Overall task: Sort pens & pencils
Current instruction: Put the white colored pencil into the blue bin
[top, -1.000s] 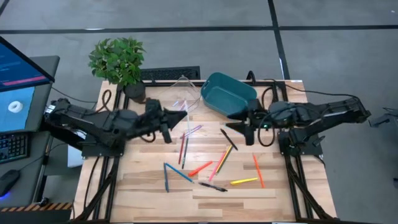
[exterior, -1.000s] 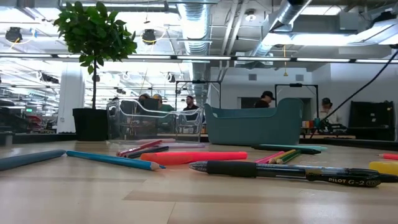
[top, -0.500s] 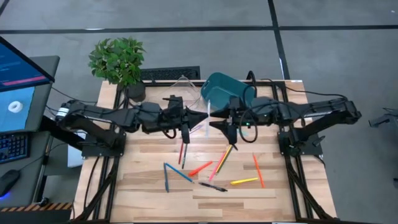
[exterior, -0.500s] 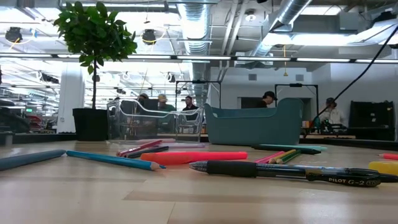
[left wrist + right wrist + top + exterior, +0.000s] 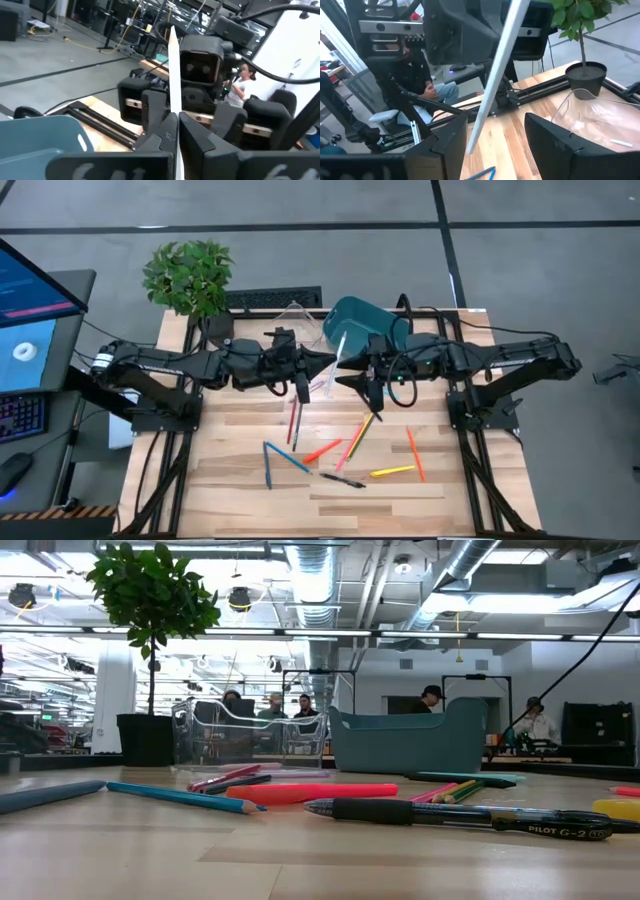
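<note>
Left gripper (image 5: 325, 364): held above the table's middle, tip to tip with the right gripper (image 5: 345, 370); in the left wrist view its fingers (image 5: 165, 131) are clamped on a white pencil (image 5: 172, 75) that stands up between them.
Right gripper: in the right wrist view its fingers (image 5: 445, 140) are spread, with the white pencil (image 5: 495, 75) slanting through the gap, touching neither.
Only from above: both arms meeting; the white pencil (image 5: 338, 346) is seen as a pale sliver in front of the teal bin (image 5: 362, 328).
Only from table height: no arm is seen; a black pen (image 5: 460, 815), a red pen (image 5: 310, 792) and a blue pencil (image 5: 180, 796) lie in front, with a clear tray (image 5: 245, 732) and the teal bin (image 5: 405, 740) behind.
Other pens and pencils: scattered over the near half of the table (image 5: 230, 480), among them a yellow one (image 5: 392, 472), an orange one (image 5: 414, 454) and two blue ones (image 5: 278, 460).
Surface: pale wood planks; a potted plant (image 5: 190, 280) stands at the far left corner.
Room: people are seated at benches beyond the table, under ceiling ducts.
Change: half a second ago the grippers were already together; the left one has moved slightly toward the bin.
</note>
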You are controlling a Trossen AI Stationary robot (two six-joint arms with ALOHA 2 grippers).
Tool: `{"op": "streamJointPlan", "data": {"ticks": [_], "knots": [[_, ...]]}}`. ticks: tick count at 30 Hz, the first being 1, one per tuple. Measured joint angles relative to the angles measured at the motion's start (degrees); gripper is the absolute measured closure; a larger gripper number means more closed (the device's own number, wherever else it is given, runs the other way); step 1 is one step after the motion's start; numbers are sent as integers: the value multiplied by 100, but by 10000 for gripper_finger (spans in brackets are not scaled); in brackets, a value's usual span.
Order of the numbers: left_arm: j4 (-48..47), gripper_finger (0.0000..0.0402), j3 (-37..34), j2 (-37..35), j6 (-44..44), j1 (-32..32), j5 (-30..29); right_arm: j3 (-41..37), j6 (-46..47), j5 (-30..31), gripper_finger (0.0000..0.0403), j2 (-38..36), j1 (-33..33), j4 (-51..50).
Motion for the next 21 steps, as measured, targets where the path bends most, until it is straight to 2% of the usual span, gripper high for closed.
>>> {"op": "streamJointPlan", "data": {"ticks": [7, 12, 16, 21], "knots": [[146, 401, 0, 0, 2, 51, 59, 0, -2, -69, 169, 0, -42, -19], [142, 401, 0, 0, 2, 51, 63, 0, 2, -674, 115, 6, -211, 299], [142, 401, 0, 0, 2, 49, 61, 0, -13, -719, 76, 28, -305, 571], [144, 401, 0, -1, 36, 50, 26, -10, -99, -717, 81, 182, -411, 643]]}}
